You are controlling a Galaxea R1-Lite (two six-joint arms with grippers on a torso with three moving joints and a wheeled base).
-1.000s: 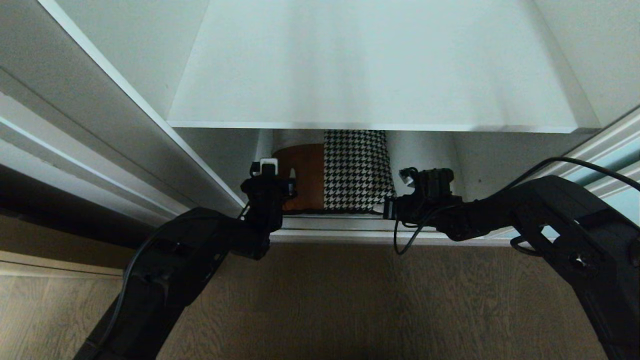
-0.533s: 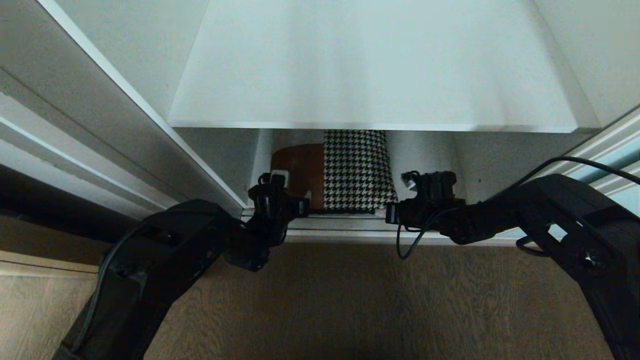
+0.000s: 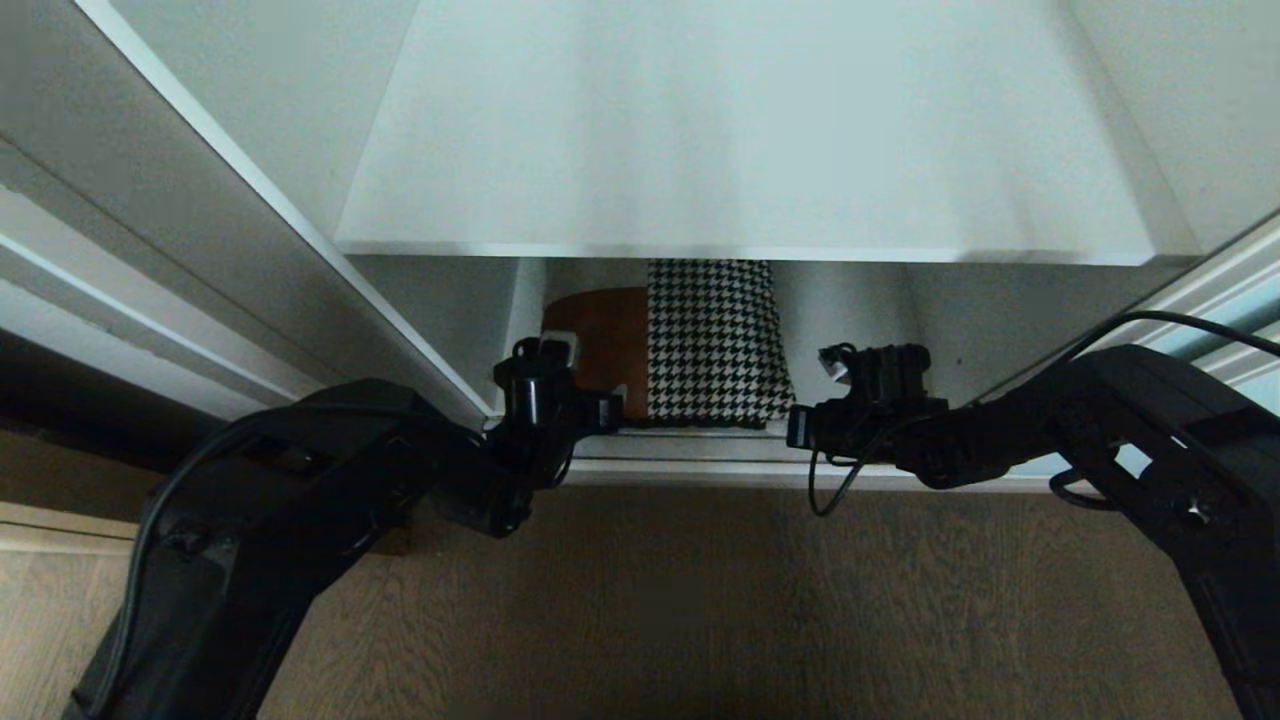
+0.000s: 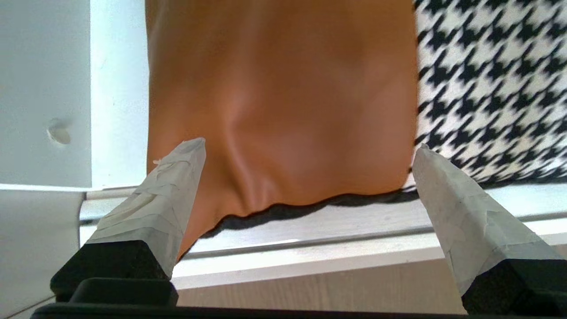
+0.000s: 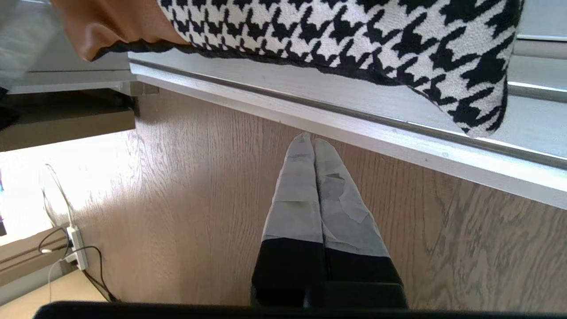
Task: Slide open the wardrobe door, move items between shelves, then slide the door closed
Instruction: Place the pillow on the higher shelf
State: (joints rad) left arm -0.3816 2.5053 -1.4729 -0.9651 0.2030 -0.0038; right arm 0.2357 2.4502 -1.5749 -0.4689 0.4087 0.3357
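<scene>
Though creased, cushion (image 4: 283,102) rust-brown (houndstooth alongside)

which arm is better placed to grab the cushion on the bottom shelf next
Left, probably. The left gripper is open, and its wrist view looks straight at the cushion and its brown panel. The right gripper is shut, over the wooden floor just outside the shelf.

The head camera looks steeply down from above at the open wardrobe, with a white shelf (image 3: 740,150) far and wooden floor (image 3: 700,600) near. The left wrist camera sits close behind its fingers (image 4: 172,199), facing into the low compartment at the cushion (image 4: 283,102). The right wrist camera, lying close over the floor (image 5: 199,186), catches the same cushion (image 5: 354,31), which all three views share (image 3: 710,340).
</scene>
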